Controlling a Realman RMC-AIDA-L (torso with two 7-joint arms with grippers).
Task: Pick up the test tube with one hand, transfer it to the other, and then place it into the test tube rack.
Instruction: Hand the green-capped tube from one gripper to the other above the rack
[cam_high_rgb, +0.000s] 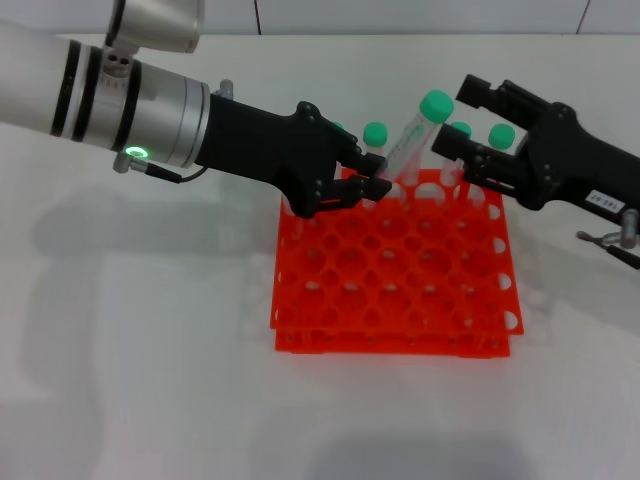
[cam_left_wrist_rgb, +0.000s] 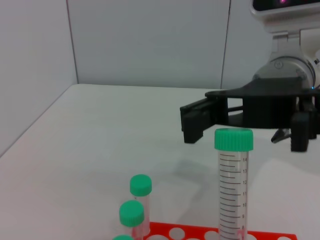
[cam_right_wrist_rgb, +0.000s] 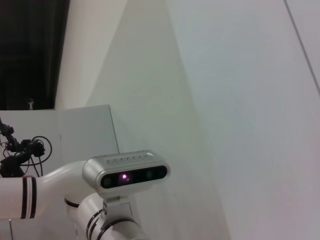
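Observation:
My left gripper (cam_high_rgb: 377, 186) is shut on the lower part of the test tube (cam_high_rgb: 408, 148), a clear tube with a green cap. It holds the tube tilted over the back row of the orange-red test tube rack (cam_high_rgb: 390, 335). My right gripper (cam_high_rgb: 455, 118) is open just right of the tube's cap, apart from it. In the left wrist view the tube (cam_left_wrist_rgb: 232, 192) stands upright above the rack's edge (cam_left_wrist_rgb: 175, 232), with the open right gripper (cam_left_wrist_rgb: 192, 122) behind it. The right wrist view shows none of these.
Other green-capped tubes stand in the rack's back row (cam_high_rgb: 375, 133) (cam_high_rgb: 500, 136), and also show in the left wrist view (cam_left_wrist_rgb: 140, 185). The white table (cam_high_rgb: 140, 360) runs to a white wall. The right wrist view shows the robot's left wrist camera (cam_right_wrist_rgb: 131, 171).

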